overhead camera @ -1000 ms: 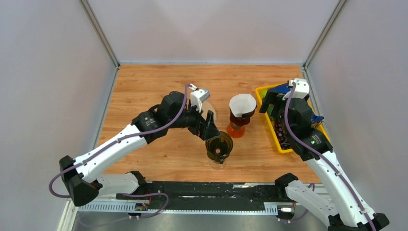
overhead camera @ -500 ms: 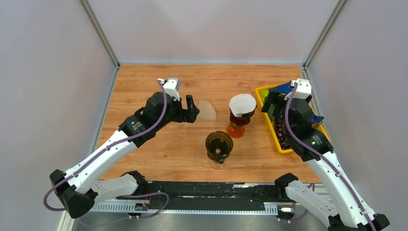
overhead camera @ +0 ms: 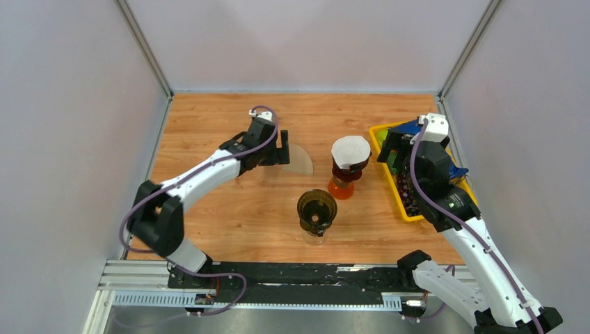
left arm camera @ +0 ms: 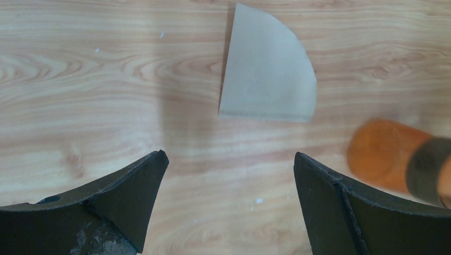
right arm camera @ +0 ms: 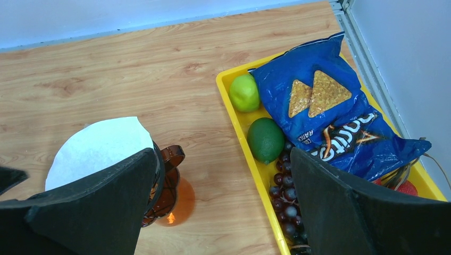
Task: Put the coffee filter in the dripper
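Top external view first. Flat on the table (overhead camera: 209, 125): a brown coffee filter (overhead camera: 300, 161), at about 11 o'clock from the empty dark dripper (overhead camera: 317, 212) and well apart from it. Just beside the filter, at its 9 o'clock: the left gripper (overhead camera: 278, 149), spread wide, nothing in it, not touching the paper. Over at 3 o'clock, above the edge of the yellow tray (overhead camera: 381, 132): the right gripper (overhead camera: 391, 149), also spread wide and empty. Between the two, another dripper on an orange pot (overhead camera: 342, 188), already holding a white filter (overhead camera: 350, 149).

Step in hand, most likely: reaching in to pick up the brown filter. Not picked up yet.

Left wrist view, for the way the filter (left arm camera: 266, 79) lies. Shaped like a slice of pie. Sharp tip at about 7 o'clock, bumpy pressed seam at 6 o'clock, straight side at 9 o'clock, round side at 3 o'clock. Long way running from 12 to 6. Left gripper (left arm camera: 228, 156) just short of the seam, fingers (left arm camera: 133, 186) on either side.

Next, probably: go lower, pinch one edge, lift. Tricky, since thin paper lying flat gives little to grab. Then carry toward 5 o'clock and drop in tip down.
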`<state>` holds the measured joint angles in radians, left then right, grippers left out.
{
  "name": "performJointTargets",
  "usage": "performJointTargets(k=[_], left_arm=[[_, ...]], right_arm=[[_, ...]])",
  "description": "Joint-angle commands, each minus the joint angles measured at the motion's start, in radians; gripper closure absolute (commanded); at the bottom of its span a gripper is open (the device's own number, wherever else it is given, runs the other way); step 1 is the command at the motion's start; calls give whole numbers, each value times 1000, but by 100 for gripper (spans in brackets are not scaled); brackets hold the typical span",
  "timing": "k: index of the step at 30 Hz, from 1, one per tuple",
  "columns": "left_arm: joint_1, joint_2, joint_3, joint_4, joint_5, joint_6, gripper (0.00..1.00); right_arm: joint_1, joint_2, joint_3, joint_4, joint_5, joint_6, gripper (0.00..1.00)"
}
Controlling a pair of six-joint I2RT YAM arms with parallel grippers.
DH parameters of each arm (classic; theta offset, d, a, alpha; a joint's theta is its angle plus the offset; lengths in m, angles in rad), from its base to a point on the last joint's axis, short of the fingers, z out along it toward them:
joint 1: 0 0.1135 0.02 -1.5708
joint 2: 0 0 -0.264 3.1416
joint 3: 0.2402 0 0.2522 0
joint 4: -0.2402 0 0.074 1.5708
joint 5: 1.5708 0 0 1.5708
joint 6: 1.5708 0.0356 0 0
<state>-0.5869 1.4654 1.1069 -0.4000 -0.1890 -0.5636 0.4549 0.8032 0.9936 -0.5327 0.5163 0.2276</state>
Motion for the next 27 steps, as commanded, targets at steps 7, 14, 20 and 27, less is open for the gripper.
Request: performJointTargets(k=[7, 14, 20, 27], left_arm=[[4, 511, 392, -40, -1, -33, 0], [-5, 679, 536, -112, -31, -53, 4], [-43, 736, 567, -172, -88, -49, 9], [-61, 756, 538, -217, -76, -78, 16]], right_arm=[[-5, 1, -12, 40, 5, -17, 0], [-5, 7, -16, 40, -1, -18, 0], [-5, 11, -18, 41, 1, -20, 0], [-5, 10, -19, 41, 2, -22, 0]])
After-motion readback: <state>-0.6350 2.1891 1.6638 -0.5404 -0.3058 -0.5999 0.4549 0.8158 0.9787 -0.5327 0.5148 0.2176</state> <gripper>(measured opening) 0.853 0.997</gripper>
